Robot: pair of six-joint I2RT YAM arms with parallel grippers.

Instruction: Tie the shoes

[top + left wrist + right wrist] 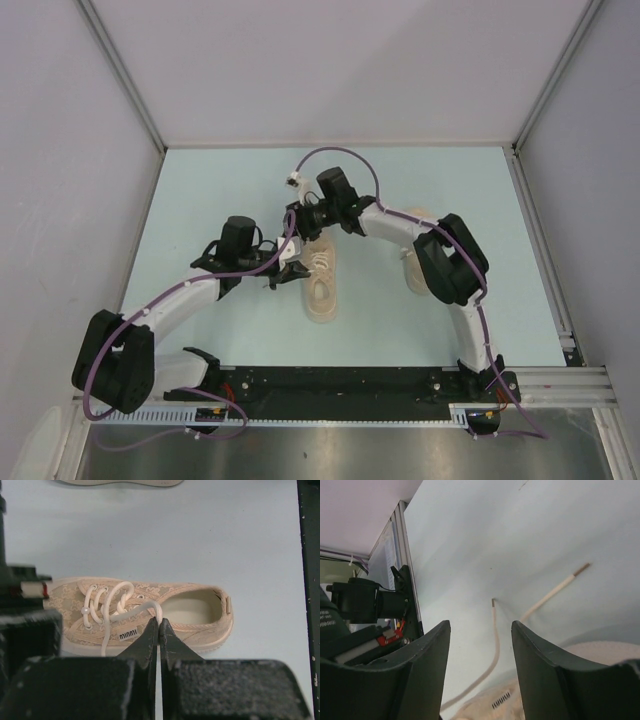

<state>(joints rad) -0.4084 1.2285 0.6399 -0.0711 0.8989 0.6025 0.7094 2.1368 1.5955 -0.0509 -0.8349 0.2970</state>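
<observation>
Two beige shoes lie on the pale blue table. One shoe (321, 290) is in the middle, and the other (413, 268) is partly hidden under the right arm. In the left wrist view the middle shoe (200, 615) stands on its sole, and an off-white lace (127, 611) loops from its eyelets. My left gripper (159, 622) is shut on that lace just above the shoe's side; from above the left gripper (284, 272) sits at the shoe's left. My right gripper (480, 625) is open above the table, with two loose lace ends (495, 630) lying beyond its fingers. Seen from above, the right gripper (301, 224) hovers by the shoe's toe.
Grey walls with metal frame rails (540, 250) enclose the table on three sides. A black base rail (340, 385) runs along the near edge between the arm mounts. A purple cable (340, 155) arcs above the right wrist.
</observation>
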